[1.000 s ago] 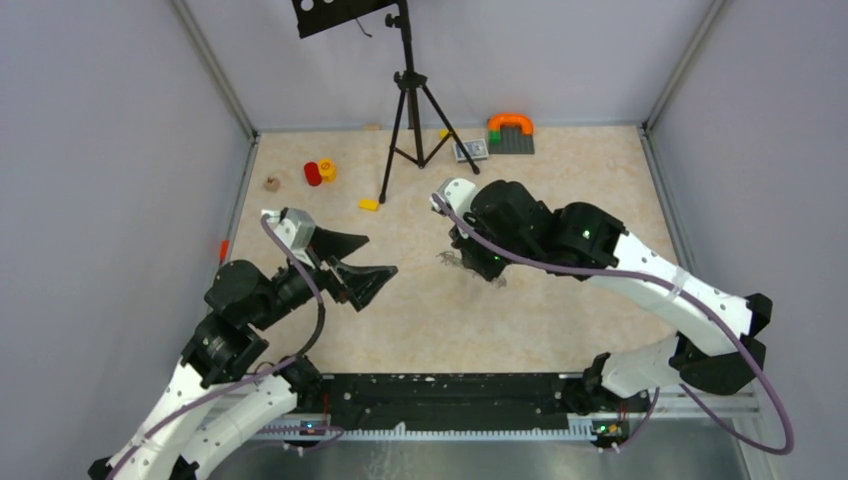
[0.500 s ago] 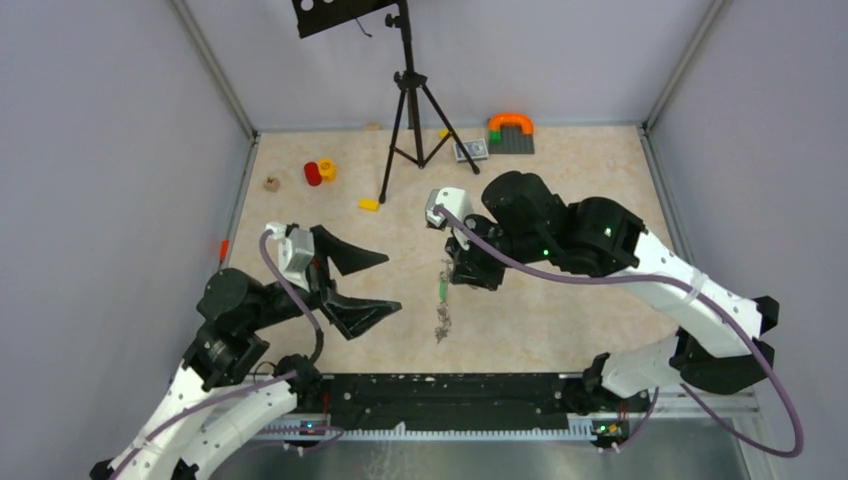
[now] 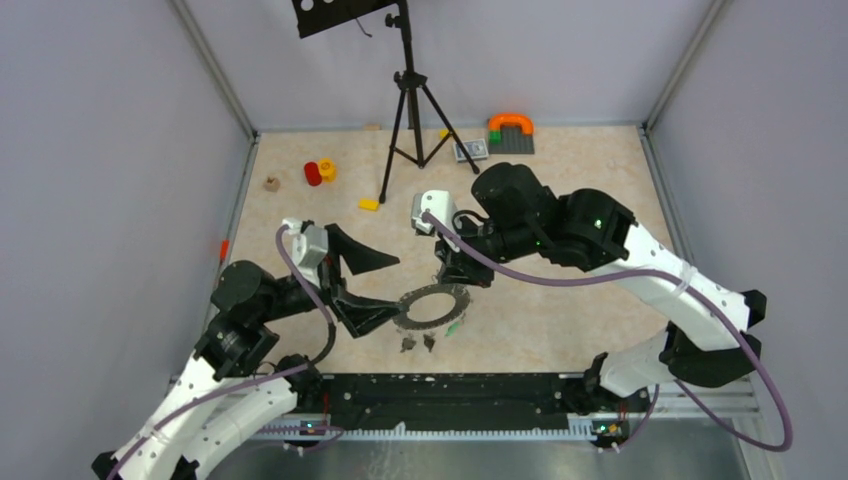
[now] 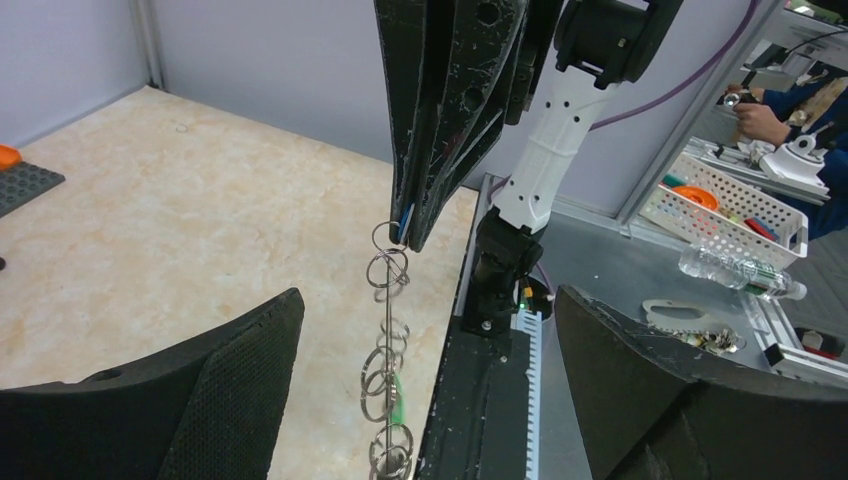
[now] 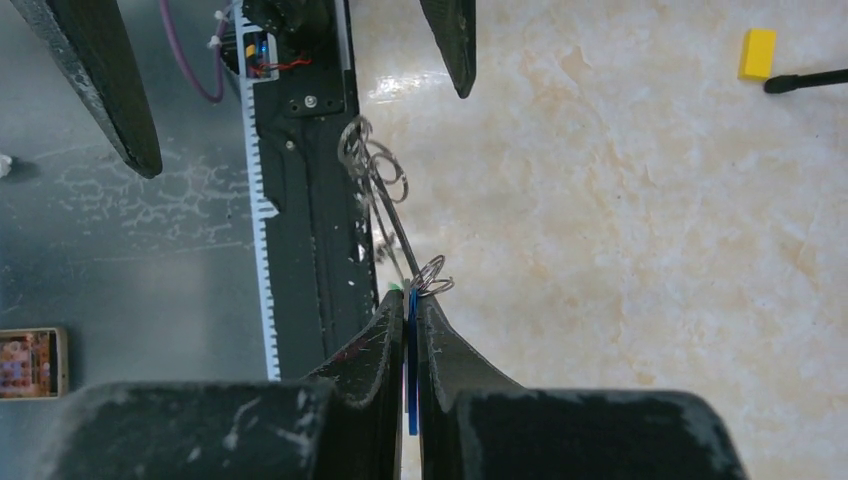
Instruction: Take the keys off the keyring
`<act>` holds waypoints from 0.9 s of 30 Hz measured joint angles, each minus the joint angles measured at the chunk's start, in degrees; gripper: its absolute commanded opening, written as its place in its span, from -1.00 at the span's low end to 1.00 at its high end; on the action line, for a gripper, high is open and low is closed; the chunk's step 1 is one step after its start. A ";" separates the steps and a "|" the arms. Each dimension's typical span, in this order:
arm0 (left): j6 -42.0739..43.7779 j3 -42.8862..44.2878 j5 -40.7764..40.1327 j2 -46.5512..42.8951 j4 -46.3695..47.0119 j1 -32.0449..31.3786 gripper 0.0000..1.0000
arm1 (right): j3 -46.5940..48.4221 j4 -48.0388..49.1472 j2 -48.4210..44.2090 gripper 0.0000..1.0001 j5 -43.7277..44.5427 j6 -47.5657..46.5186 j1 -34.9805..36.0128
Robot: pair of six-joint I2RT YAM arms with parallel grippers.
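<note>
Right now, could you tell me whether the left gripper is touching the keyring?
Apart. In the left wrist view the keyring hangs edge-on inside the open left gripper, clear gaps on both sides.

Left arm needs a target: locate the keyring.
Top view: keyring hangs from the shut right claw, just right of the open left claw, front-centre of table.

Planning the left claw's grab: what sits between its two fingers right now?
The keyring, edge-on, hanging from the right claw and touching neither finger of the left claw; the left wrist view shows it.
</note>
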 measured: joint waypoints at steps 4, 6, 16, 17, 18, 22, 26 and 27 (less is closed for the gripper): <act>-0.96 -1.68 0.46 0.02 1.90 0.00 0.88 | 0.07 -0.13 0.24 -1.00 -0.28 -0.85 0.00; -1.40 -2.56 0.66 0.13 2.47 0.00 0.88 | 0.07 -0.13 0.24 -1.00 -0.46 -1.03 0.00; -1.90 -8.52 -0.04 0.83 3.85 0.00 0.89 | 0.07 -0.13 0.24 -1.00 -1.09 -1.05 0.00; -2.12 -9.22 -0.11 1.05 4.26 0.00 0.89 | 0.07 -0.13 0.24 -1.00 -1.07 -1.05 0.00; -2.58 -9.99 -0.07 1.42 4.94 0.00 0.89 | 0.07 -0.15 0.24 -1.00 -1.05 -1.05 0.00; -4.37 -11.58 0.72 4.17 7.82 0.00 0.87 | 0.07 -0.17 0.24 -1.00 -0.66 -1.05 0.00; -7.72 -12.66 2.93 6.75 11.82 0.00 0.82 | 0.07 -0.17 0.24 -1.00 0.00 -1.05 0.00; -8.83 -13.09 3.56 7.19 12.87 -0.02 0.82 | 0.07 -0.17 0.24 -1.00 0.15 -1.05 0.00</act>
